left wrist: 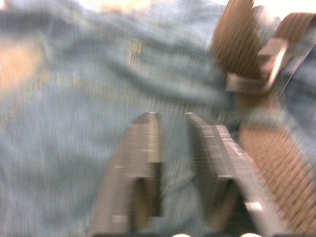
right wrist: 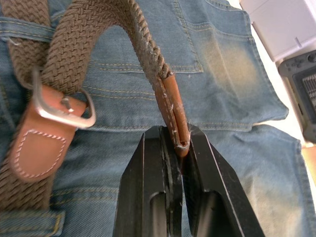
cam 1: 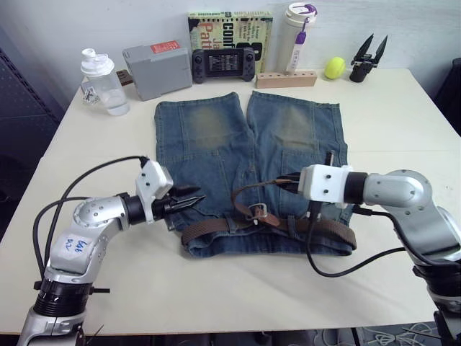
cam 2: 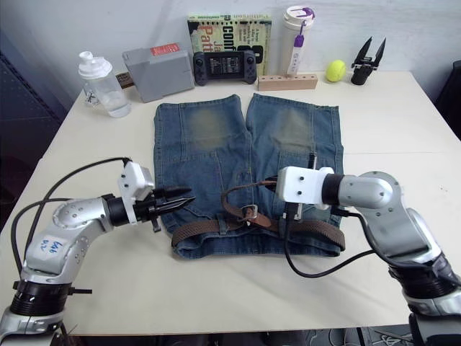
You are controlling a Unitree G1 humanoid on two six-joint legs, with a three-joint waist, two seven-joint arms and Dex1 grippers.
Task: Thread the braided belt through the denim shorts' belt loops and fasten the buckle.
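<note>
Cream worktop (cam 1: 216, 288) against a pale wall; along its far edge stand a clear shaker bottle (cam 1: 103, 83), grey box (cam 1: 156, 69), handheld game console (cam 1: 222, 63), book (cam 1: 230, 29), white tumbler (cam 1: 298, 32), wooden block (cam 1: 286, 79), yellow ball (cam 1: 334, 68) and a spare black gripper (cam 1: 367, 58).

The denim shorts (cam 1: 248, 144) lie flat mid-worktop, waistband toward the near edge, legs toward the far edge. The braided belt (cam 1: 328, 231) runs along the waistband, long axis parallel to the near edge, passing under the belt loops (right wrist: 27, 28). The buckle (cam 1: 257, 211) sits near the waist centre, belt already passed through its frame. From there the belt's free end loops up off the denim and curves toward the right side.

The right gripper (right wrist: 174, 143) reaches in from the right edge, forearm level, fingers pointing toward the left side, pinching the tan leather tip of the belt (right wrist: 170, 108) above the shorts.

The left gripper (cam 1: 189, 200) reaches from the near left corner, pointing toward the right side, low over the shorts' left waist edge; its fingers (left wrist: 143, 148) stand slightly apart, gripping nothing, the buckle just beyond them.
</note>
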